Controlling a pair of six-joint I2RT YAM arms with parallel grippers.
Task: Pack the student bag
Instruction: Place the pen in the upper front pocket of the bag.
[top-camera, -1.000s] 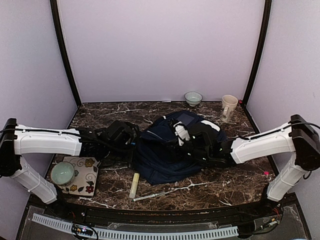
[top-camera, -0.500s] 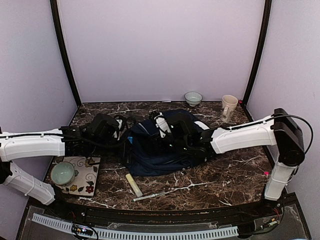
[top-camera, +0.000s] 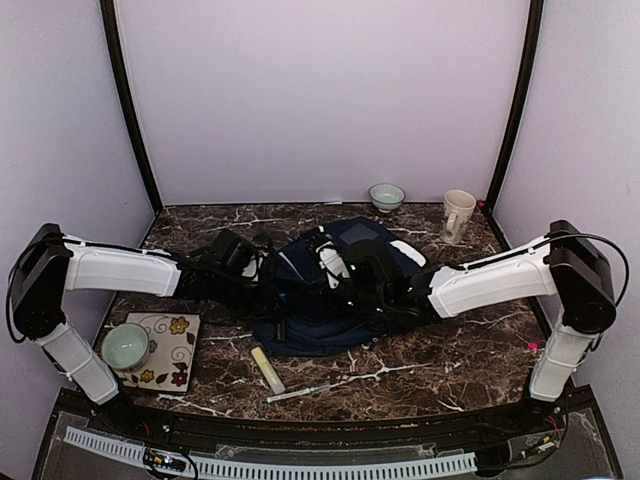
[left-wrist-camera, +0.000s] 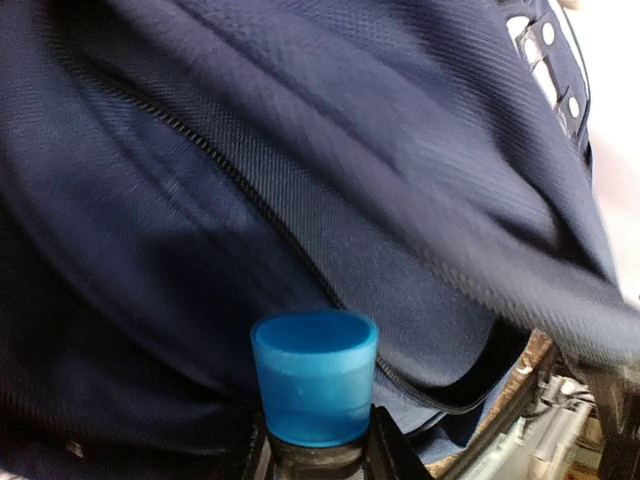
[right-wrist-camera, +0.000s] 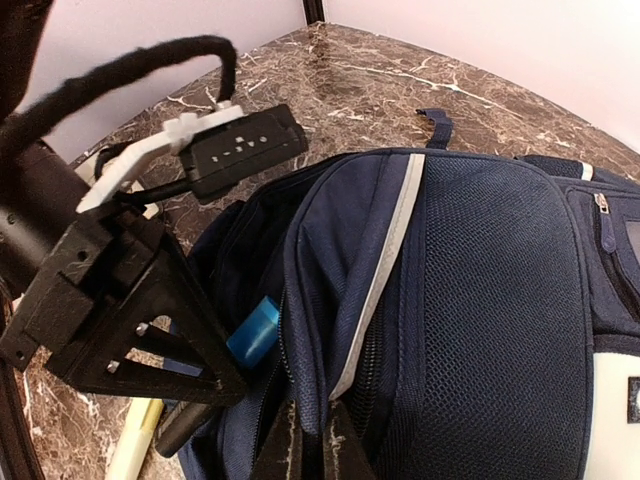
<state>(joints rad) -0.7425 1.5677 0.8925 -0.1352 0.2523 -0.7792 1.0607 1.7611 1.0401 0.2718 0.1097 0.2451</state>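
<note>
The navy student bag (top-camera: 345, 300) lies in the middle of the table with its opening facing left. My right gripper (right-wrist-camera: 312, 432) is shut on the fabric rim of that opening and holds it up; in the top view it (top-camera: 350, 290) sits on the bag. My left gripper (left-wrist-camera: 315, 445) is shut on a small blue cylinder (left-wrist-camera: 314, 388), its tip just inside the opening against the navy lining (left-wrist-camera: 300, 150). The right wrist view shows the cylinder (right-wrist-camera: 254, 334) entering the bag beside the left gripper's black frame (right-wrist-camera: 130, 300). In the top view the left gripper (top-camera: 262, 286) is at the bag's left edge.
A bowl (top-camera: 126, 346) sits on a floral mat (top-camera: 172, 352) at the front left. A yellow stick (top-camera: 267, 369) and a thin pen (top-camera: 310, 392) lie in front of the bag. A small bowl (top-camera: 386, 196) and a cream mug (top-camera: 457, 215) stand at the back right.
The right arm reached left and the bag slid left with it. The left gripper drew back, then came in to the bag's opening with the blue cylinder. The yellow stick turned.
</note>
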